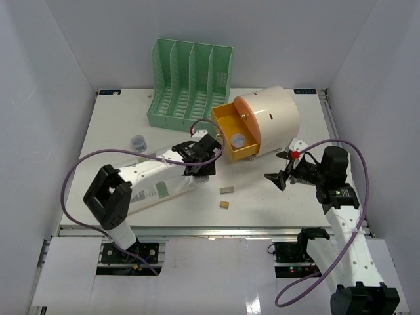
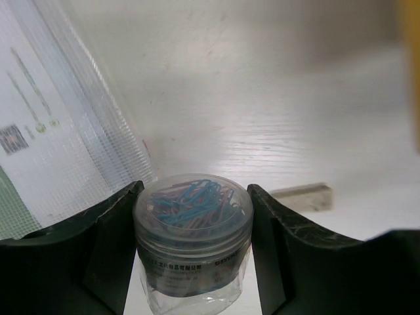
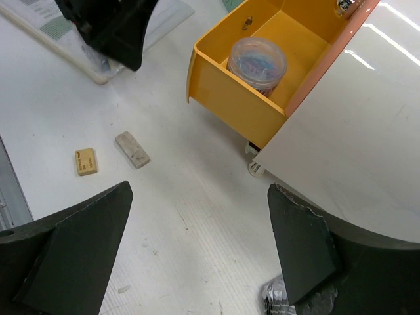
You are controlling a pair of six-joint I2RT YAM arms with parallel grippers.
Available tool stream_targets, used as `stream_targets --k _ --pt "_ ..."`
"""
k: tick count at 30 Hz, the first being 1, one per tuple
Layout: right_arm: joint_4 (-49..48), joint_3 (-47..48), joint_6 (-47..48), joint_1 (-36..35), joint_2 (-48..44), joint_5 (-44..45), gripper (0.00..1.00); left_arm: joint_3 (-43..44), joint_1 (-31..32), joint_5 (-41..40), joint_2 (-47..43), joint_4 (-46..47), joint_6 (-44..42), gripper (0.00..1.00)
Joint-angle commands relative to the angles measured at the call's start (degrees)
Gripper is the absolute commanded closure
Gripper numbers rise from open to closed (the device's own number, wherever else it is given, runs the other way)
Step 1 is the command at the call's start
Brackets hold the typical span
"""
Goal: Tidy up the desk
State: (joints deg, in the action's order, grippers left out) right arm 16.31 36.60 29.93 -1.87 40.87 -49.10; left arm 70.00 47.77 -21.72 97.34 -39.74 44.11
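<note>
One clear round paperclip jar [image 2: 193, 262], clasped by left gripper [image 2: 193, 193], right gripper [image 3: 199, 190] gaping wide

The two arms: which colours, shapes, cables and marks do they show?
The left arm and the right arm have white links and black joints; a purple cable loops along each. The left pincer and the right pincer are black, with wedge-shaped fingers. The right one bears a red part.
</note>
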Motion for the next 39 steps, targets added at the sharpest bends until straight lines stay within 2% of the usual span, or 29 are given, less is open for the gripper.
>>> stream_targets --k 1,2,6,16,18,20,31,36,39 --pt "-2.0 -0.4 -0.8 0.5 -0.7 -1.3 0.10 4.0 0.1 2.5 -12.4 11.1 -16.7 0.95" --pt "-2.0 -0.4 -0.8 0.6 -0.7 -1.3 0.10 5.2 0.0 3.1 -13.8 13.4 -20.1 1.00" --pt "-2.0 -0.5 -0.8 0.7 -0.9 -1.4 0.10 17.8 -0.8 -0.5 -9.1 12.5 -22.9 1.00" --pt "-1.9 -0.8 -0.8 1.2 -1.5 -1.6 0.10 59.1 -5.0 -0.5 21.1 -1.7 -13.7 0.98" --pt "-1.9 -0.8 -0.8 1.2 -1.7 -1.6 0.10 64.6 -5.8 0.6 25.3 -3.9 -12.2 0.99" --pt "-1.9 -0.7 -0.9 1.2 -1.7 -1.8 0.10 65.7 -6.1 1.1 26.9 -4.5 -11.2 1.00" --pt "-1.9 -0.7 -1.0 1.2 -1.9 -1.9 0.10 58.4 -7.2 2.8 24.7 -3.0 -8.4 0.99" --pt "-1.9 -0.7 -1.0 1.2 -1.7 -1.6 0.10 56.4 -7.2 6.2 24.0 -3.1 -6.9 0.90" --pt "-1.9 -0.7 -0.9 1.2 -1.6 -1.6 0.10 54.8 -7.2 7.3 23.3 -3.3 -6.5 0.74"
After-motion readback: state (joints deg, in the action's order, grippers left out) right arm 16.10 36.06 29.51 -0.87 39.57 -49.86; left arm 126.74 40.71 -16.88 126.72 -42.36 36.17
